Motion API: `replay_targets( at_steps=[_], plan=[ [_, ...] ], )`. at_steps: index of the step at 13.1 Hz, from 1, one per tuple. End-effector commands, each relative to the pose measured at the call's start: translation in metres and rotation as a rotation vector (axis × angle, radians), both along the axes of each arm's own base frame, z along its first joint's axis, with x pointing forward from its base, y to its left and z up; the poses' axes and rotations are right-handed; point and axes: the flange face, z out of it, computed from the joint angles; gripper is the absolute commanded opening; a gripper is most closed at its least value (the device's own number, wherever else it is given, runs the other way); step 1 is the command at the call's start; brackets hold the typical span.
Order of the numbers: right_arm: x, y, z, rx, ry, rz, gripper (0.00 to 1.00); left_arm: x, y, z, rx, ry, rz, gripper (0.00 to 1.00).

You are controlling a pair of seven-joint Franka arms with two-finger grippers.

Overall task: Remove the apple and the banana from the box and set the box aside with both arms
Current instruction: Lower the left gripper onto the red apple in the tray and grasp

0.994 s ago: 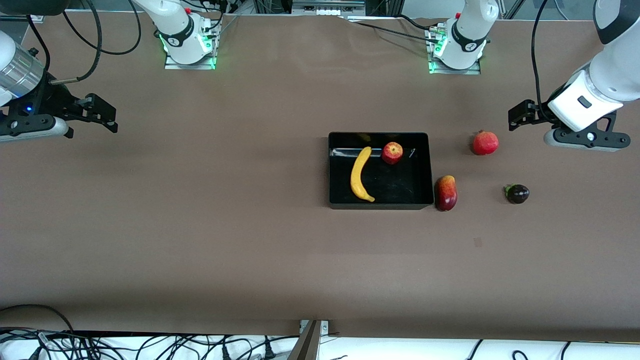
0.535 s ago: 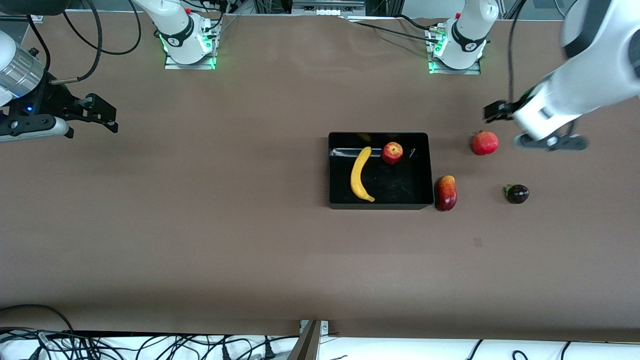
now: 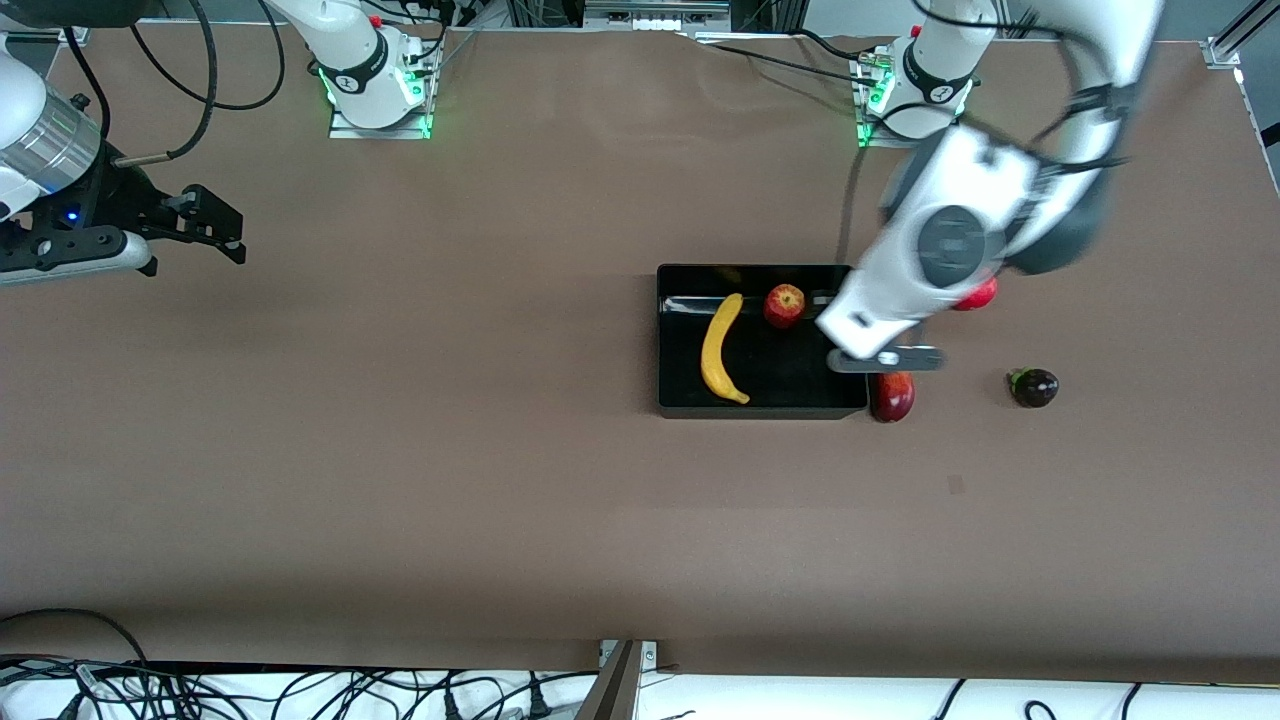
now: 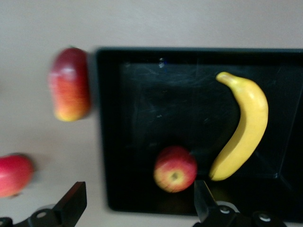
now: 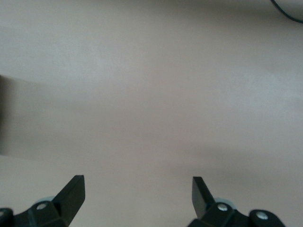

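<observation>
The black box [image 3: 760,411] sits mid-table with the yellow banana [image 3: 722,347] and the red-and-yellow apple [image 3: 785,305] lying inside it. In the left wrist view the box wall [image 4: 106,142], apple [image 4: 175,169] and banana [image 4: 246,127] all show below the camera. My left gripper [image 4: 138,203] is open and empty. It hangs over the box's corner toward the left arm's end, beside the apple, and the arm's wrist partly hides it in the front view. My right gripper [image 3: 228,232] is open and empty over bare table at the right arm's end, and its wrist view [image 5: 137,194] shows only tabletop.
A red-and-yellow mango-like fruit [image 3: 892,395] lies against the box's wall toward the left arm's end. A red pomegranate [image 3: 980,295] is partly hidden by the left arm. A small dark purple fruit [image 3: 1034,387] lies farther toward that end.
The left arm has swung from the table's end inward, passing the pomegranate, to hang over the box's edge. The right gripper has shifted only slightly.
</observation>
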Motion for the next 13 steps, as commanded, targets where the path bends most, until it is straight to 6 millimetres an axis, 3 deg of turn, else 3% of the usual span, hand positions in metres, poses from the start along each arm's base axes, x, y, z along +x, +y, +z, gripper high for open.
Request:
replay_targets(
  at_steps=[1, 5, 8, 9, 10, 11, 13],
  plan=[
    [-0.001, 0.002, 0.005, 0.004, -0.006, -0.004, 1.0, -0.045, -0.014, -0.052, 0.017, -0.085, -0.019, 1.0],
    [-0.001, 0.002, 0.006, 0.004, -0.007, -0.004, 1.0, -0.075, -0.008, -0.107, -0.02, -0.154, -0.078, 1.0],
    [-0.001, 0.002, 0.006, 0.004, -0.007, -0.003, 1.0, -0.079, -0.009, -0.128, -0.027, -0.139, -0.081, 1.0],
    [-0.001, 0.002, 0.006, 0.004, -0.007, -0.003, 1.0, -0.08, -0.007, -0.133, -0.024, -0.129, -0.08, 0.67],
    [-0.001, 0.002, 0.006, 0.004, -0.007, -0.003, 1.0, -0.081, -0.008, -0.139, -0.021, -0.119, -0.081, 0.47],
    [-0.001, 0.002, 0.006, 0.004, -0.007, -0.003, 1.0, -0.081, -0.008, -0.139, -0.021, -0.117, -0.081, 0.33],
    [-0.001, 0.003, 0.006, 0.004, -0.007, -0.001, 1.0, -0.074, -0.009, -0.125, -0.026, -0.137, -0.092, 0.24]
  ],
)
